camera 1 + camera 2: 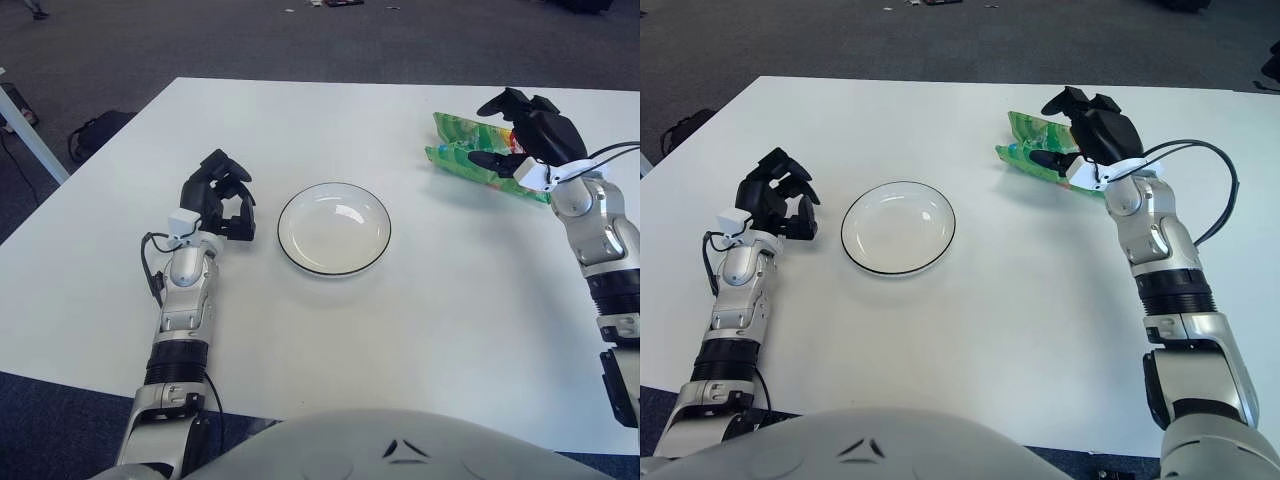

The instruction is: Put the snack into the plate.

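A green snack bag (458, 163) lies on the white table at the far right; it also shows in the right eye view (1023, 152). My right hand (487, 130) is above it, with fingers over its top and the thumb over its near side, and the bag is not pinched between them. It is still at table level. An empty white plate with a dark rim (291, 250) sits in the middle of the table, left of the bag. My left hand (226, 196) shows just left of the plate, fingers curled and holding nothing.
The white table (420, 330) ends close behind the snack bag and to the right of my right arm. A dark bag (95, 132) lies on the floor beyond the table's left edge.
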You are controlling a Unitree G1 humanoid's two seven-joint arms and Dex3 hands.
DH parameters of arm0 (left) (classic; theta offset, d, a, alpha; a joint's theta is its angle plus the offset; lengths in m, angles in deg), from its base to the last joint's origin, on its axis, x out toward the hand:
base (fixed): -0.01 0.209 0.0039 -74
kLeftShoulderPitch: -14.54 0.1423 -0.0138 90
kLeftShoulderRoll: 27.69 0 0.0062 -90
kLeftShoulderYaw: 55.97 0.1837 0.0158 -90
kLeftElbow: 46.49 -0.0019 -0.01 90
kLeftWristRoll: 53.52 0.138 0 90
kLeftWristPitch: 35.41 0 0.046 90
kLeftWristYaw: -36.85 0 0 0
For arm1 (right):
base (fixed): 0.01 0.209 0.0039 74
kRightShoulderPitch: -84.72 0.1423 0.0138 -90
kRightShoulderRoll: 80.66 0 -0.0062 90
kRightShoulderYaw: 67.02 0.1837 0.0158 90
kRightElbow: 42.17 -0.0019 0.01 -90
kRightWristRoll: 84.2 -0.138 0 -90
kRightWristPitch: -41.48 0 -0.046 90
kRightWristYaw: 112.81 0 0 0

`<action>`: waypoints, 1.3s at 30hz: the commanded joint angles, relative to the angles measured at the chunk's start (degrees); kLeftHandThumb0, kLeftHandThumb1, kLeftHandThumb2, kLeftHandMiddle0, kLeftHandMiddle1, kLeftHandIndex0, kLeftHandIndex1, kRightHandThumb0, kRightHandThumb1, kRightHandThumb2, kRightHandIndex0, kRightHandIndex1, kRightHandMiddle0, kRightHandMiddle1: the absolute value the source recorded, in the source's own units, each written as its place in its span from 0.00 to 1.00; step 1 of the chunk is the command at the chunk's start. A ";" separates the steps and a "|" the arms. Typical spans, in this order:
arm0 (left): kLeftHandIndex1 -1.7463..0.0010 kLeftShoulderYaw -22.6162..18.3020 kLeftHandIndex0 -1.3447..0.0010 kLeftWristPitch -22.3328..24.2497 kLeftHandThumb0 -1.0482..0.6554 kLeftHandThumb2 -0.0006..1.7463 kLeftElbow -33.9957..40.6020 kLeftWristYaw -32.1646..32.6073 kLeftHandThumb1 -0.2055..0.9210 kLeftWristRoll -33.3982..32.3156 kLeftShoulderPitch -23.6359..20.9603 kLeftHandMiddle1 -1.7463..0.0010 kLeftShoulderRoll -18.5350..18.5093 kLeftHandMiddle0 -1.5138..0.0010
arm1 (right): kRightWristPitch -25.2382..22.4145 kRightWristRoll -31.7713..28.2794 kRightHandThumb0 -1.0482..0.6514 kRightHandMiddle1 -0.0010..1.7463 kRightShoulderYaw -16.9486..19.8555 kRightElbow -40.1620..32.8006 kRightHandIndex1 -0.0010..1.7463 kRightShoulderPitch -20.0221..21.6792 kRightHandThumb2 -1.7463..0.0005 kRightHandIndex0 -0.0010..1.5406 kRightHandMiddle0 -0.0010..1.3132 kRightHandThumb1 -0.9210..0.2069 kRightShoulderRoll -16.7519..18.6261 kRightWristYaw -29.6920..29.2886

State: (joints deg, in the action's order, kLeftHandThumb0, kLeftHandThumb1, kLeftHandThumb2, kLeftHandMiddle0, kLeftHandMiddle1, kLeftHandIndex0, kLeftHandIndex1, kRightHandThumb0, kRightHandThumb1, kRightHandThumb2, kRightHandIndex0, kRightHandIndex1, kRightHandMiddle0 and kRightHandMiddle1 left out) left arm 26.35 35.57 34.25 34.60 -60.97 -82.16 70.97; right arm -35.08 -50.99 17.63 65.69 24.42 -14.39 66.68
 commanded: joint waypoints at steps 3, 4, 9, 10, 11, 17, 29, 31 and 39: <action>0.08 0.62 0.44 0.29 0.61 1.00 -4.06 -0.24 0.09 -0.54 7.13 0.00 3.51 0.38 | 3.55 3.44 0.02 0.29 -2.92 11.33 0.04 7.68 0.65 0.00 0.00 0.00 -1.91 -1.98; 0.08 0.64 0.44 0.26 0.61 1.00 -4.02 -0.28 0.09 -0.56 7.17 0.00 3.49 0.38 | 3.59 3.51 0.01 0.26 -3.01 11.33 0.03 7.84 0.64 0.00 0.00 0.00 -1.92 -1.77; 0.08 0.67 0.43 0.37 0.61 1.00 -3.63 -0.27 0.09 -0.64 7.46 0.00 3.49 0.38 | 4.25 3.94 0.00 0.17 -4.18 14.43 0.00 10.19 0.61 0.00 0.00 0.00 -1.67 -1.92; 0.08 0.64 0.43 0.50 0.61 1.00 -3.49 -0.23 0.09 -0.72 7.53 0.00 3.54 0.38 | 4.32 3.99 0.00 0.16 -4.44 15.03 0.00 10.69 0.60 0.00 0.00 0.00 -1.58 -1.71; 0.09 0.62 0.43 0.60 0.61 1.00 -3.38 -0.20 0.09 -0.77 7.58 0.00 3.58 0.38 | 4.40 4.02 0.00 0.15 -4.63 15.49 0.00 11.06 0.60 0.00 0.00 0.00 -1.53 -1.58; 0.10 0.42 0.43 1.59 0.61 0.98 -2.31 0.32 0.12 -1.27 8.10 0.00 3.96 0.41 | 4.84 4.18 0.00 0.09 -6.41 20.47 0.00 14.30 0.56 0.00 0.00 0.00 -0.93 -0.90; 0.00 0.04 0.58 2.51 0.35 0.72 -0.04 1.46 0.51 -1.08 9.32 0.00 4.54 0.17 | 4.71 4.34 0.00 0.06 -10.60 33.85 0.00 21.07 0.56 0.00 0.00 0.00 0.66 0.65; 0.00 0.07 0.58 2.56 0.35 0.71 0.16 1.68 0.51 -0.86 9.45 0.00 4.55 0.17 | 4.65 4.32 0.00 0.06 -11.05 35.10 0.00 21.47 0.56 0.00 0.00 0.00 0.88 0.69; 0.00 0.17 0.59 2.23 0.35 0.70 1.74 1.91 0.52 -0.61 10.47 0.00 4.51 0.17 | 4.23 4.19 0.00 0.01 -13.05 42.15 0.00 22.23 0.57 0.00 0.00 0.00 2.52 1.91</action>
State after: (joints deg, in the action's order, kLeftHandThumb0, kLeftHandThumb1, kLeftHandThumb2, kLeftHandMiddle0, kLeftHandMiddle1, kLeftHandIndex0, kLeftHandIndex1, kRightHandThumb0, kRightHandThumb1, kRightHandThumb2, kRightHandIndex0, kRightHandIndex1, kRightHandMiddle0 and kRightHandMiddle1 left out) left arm 25.95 37.62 39.54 35.77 -61.89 -79.46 71.82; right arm -30.42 -46.86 5.60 104.68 45.62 -13.16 67.94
